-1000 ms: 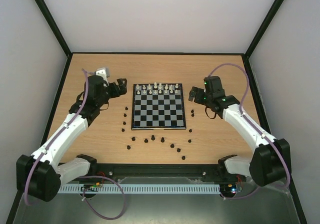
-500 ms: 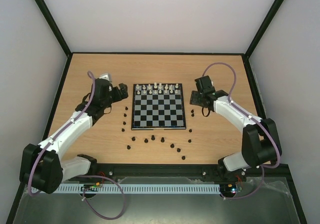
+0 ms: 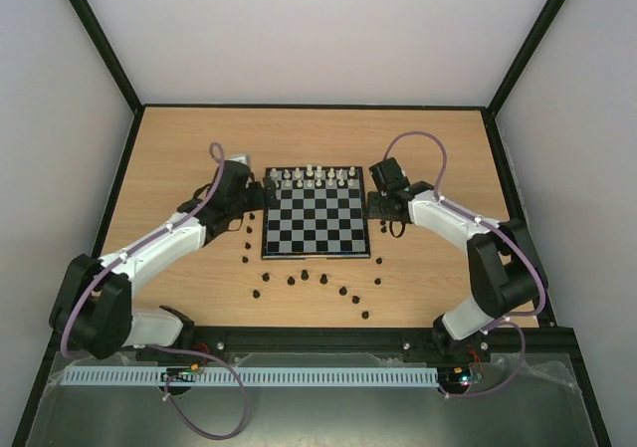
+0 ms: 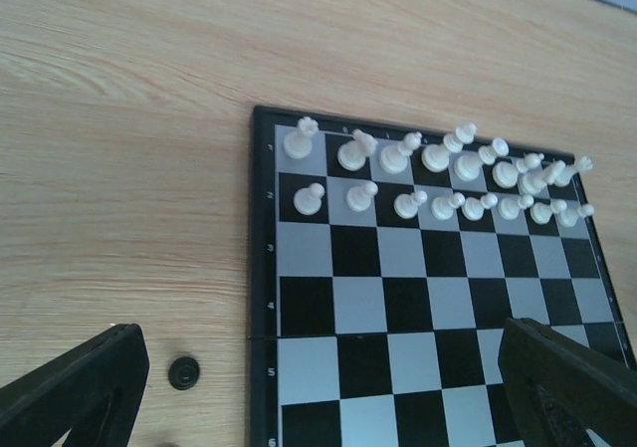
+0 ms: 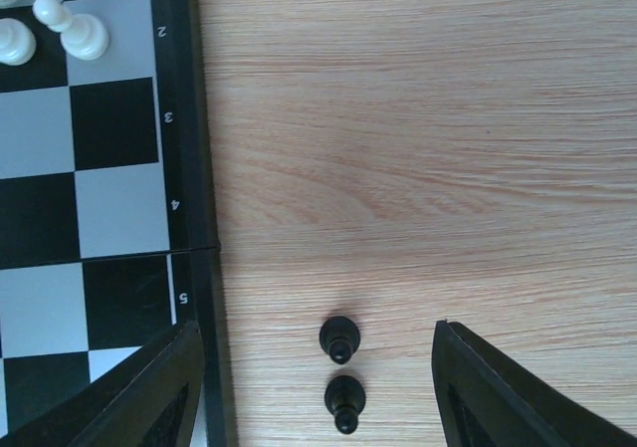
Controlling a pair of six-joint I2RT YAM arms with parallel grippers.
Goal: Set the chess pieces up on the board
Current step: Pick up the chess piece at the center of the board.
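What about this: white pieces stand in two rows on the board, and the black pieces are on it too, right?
No. The white pieces stand in two rows on the board, but the black pieces sit off it, on the table, per the top view.

A fixed camera looked steeply down on the pale wooden table (image 3: 448,148) from above its near edge. Both wrist cameras faced down, close over opposite edges of the small black-and-grey checked chessboard (image 3: 317,218).

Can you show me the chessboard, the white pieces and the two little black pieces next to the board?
board (image 3: 316,223): top view, bare middle square.
white pieces (image 4: 299,144): left wrist view, the corner piece.
black pieces (image 5: 339,336): right wrist view, the upper piece.
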